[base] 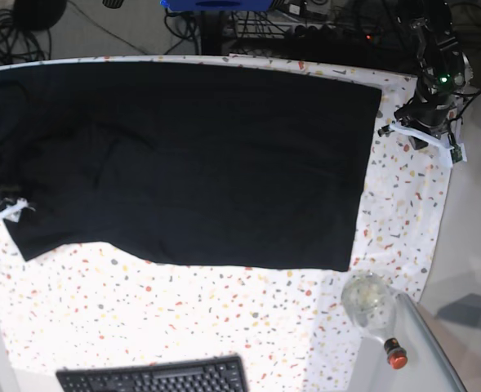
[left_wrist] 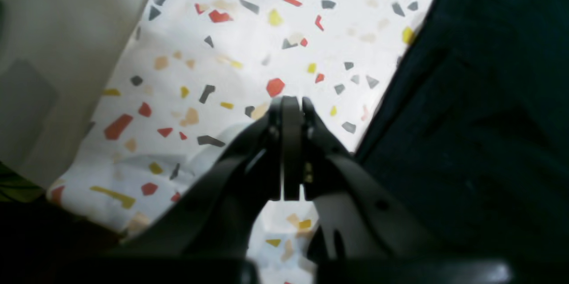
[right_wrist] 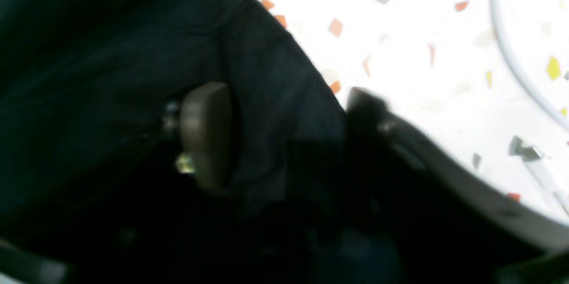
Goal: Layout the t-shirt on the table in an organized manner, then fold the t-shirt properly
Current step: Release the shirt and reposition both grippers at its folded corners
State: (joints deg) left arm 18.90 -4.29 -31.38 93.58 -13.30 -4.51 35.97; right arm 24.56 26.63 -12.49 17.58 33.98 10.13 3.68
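Here, t-shirt (base: 191, 155) spread flat on table (base: 224, 318), right gripper (right_wrist: 284, 115) straddling its edge

A robotics lab or research workspace, seen from overhead. A counter (base: 224, 318) covered in a white cloth with red, yellow and grey flecks holds a black t-shirt (base: 191, 163) spread flat. A black keyboard (base: 154, 378) sits at the near edge. Behind the far edge, tangled black cables (base: 15, 28) and electronics with small lit indicators (one green light glows on a robot arm (base: 436, 73)) crowd the floor.
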